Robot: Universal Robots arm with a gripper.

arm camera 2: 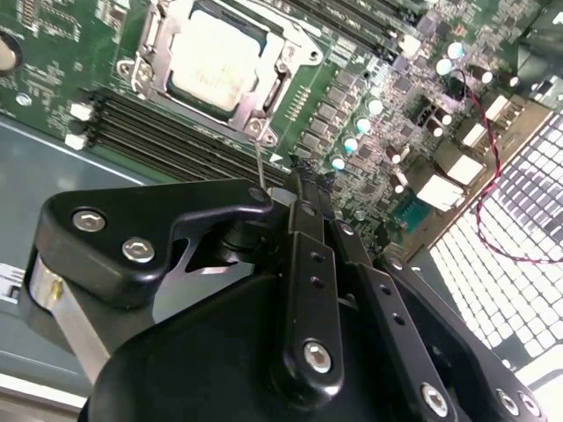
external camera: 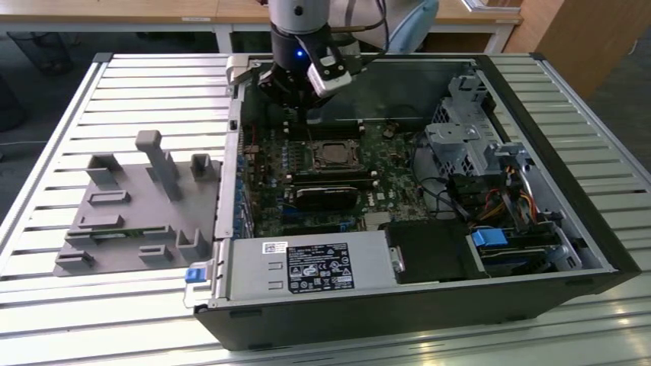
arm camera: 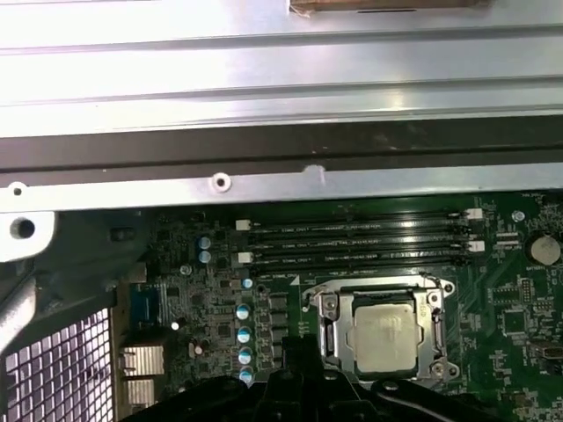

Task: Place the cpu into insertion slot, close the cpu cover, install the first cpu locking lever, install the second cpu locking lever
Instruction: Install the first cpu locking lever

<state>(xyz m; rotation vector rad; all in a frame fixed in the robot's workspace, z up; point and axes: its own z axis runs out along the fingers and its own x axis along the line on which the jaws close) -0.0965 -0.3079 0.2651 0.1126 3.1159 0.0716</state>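
Observation:
The cpu [external camera: 331, 155] is a small silver-grey square seated in its socket on the green motherboard, and it also shows in both wrist views [arm camera 2: 215, 61] [arm camera: 384, 332]. The cpu cover [arm camera 2: 274, 86], a thin silvery frame, lies flat around the chip [arm camera: 433, 303]. My gripper [external camera: 307, 103] hangs above the board just behind the socket, toward the case's back wall. In the second wrist view its black fingers [arm camera 2: 303, 220] are pressed together, so the gripper [arm camera 2: 301, 171] is shut. A thin metal rod [arm camera 2: 259, 163] runs from beside the fingertips to the socket's near corner.
A grey fixture block [external camera: 133, 206] lies on the slatted table at the exterior view's left. Inside the case are memory slots [arm camera: 361, 242], a black module [external camera: 331, 194], the power supply [external camera: 305, 267] and a drive cage [external camera: 468, 137]. The metal case wall [arm camera: 264, 180] is close behind the board.

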